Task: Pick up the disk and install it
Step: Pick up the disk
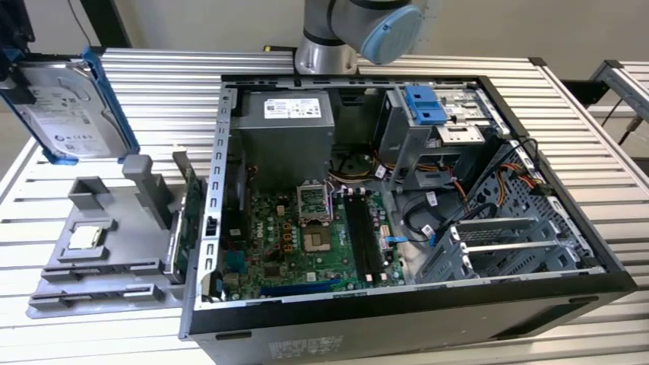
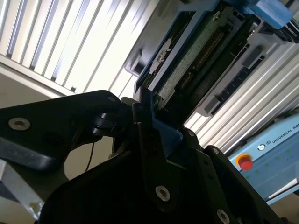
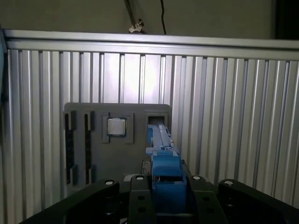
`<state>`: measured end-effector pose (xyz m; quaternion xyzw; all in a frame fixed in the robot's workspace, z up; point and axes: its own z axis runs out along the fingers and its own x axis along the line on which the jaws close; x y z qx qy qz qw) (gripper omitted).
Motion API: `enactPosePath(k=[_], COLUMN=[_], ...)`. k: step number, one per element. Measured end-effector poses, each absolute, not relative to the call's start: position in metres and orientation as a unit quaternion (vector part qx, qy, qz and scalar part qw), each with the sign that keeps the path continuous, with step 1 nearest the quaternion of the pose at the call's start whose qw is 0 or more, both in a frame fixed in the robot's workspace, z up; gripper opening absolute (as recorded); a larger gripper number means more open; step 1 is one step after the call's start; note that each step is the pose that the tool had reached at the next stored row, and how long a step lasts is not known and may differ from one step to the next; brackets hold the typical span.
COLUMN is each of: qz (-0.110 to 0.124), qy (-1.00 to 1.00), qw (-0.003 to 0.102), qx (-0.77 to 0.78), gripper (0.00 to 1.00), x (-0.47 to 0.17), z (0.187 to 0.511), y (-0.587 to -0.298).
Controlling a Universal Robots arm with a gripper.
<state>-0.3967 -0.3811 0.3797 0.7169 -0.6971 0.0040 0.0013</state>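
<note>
- One gripper (image 3: 164,189) is gripping the disk (image 1: 73,106) by its blue bracket and holding it on edge, slightly tilted, above the slatted table (image 1: 163,84) at the exterior view's left.
- Black fingers (image 3: 140,196) are pressing on both sides of the bracket's blue edge in the first wrist view, closed firmly on it.
- Disk's white label is facing the exterior camera, while its circuit-board underside is showing in the second wrist view.
- Disk is hanging clear of the grey fixture (image 1: 112,262) beneath it, touching neither the fixture nor the table.
- CPU chip (image 1: 87,236) is sitting in a square recess of the fixture.
- Open case (image 1: 406,312) is lying on its side at the middle of the exterior view, well apart from the disk, with its motherboard (image 1: 304,243) facing up.
- Blue-fronted drive cage (image 1: 426,106) is standing inside the case near its far wall, towards the exterior view's right.
- Arm (image 1: 340,30) is rising just behind the case.
</note>
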Motion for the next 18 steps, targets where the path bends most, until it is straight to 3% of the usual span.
enactPosePath(k=[18], qz=[0.004], qy=[-0.697], qw=[0.001], qx=[0.717], gripper=[0.00], x=[-0.397], z=[0.398], y=[-0.381])
